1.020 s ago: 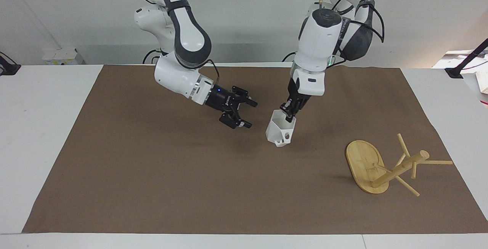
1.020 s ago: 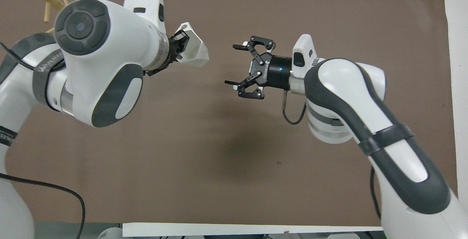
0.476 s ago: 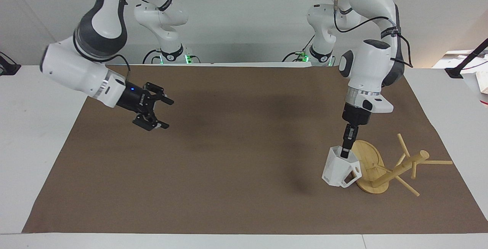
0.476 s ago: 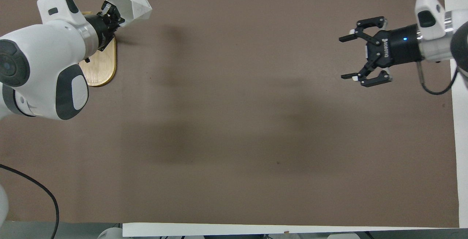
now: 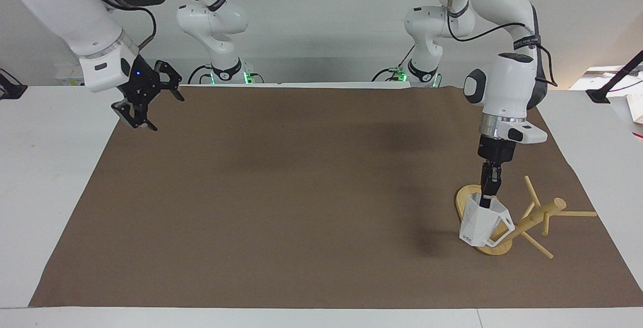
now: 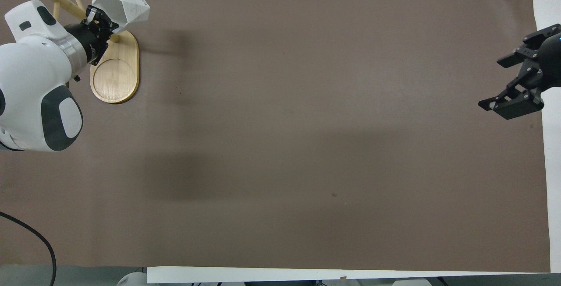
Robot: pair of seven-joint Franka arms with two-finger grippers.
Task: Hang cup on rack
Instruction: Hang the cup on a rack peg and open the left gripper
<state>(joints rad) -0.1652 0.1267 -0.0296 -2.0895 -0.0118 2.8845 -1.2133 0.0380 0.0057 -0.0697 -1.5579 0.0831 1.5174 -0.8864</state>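
White and faceted, the cup hangs from your left gripper, whose fingers are pinched on its rim, so you are carrying it by the lip with the opening tipped upward. You hold it over the rack, at the end of the oval base farthest from the robots, and in the facing view its angular handle overlaps the base of the post. Whether the cup touches the wood, you cannot tell. That bamboo rack stands upright on the brown mat toward the left arm's end of the table, its post rising straight up and its pegs splayed out. Your right gripper moves through the air over the mat's edge at the right arm's end, its fingers spread wide with nothing between them
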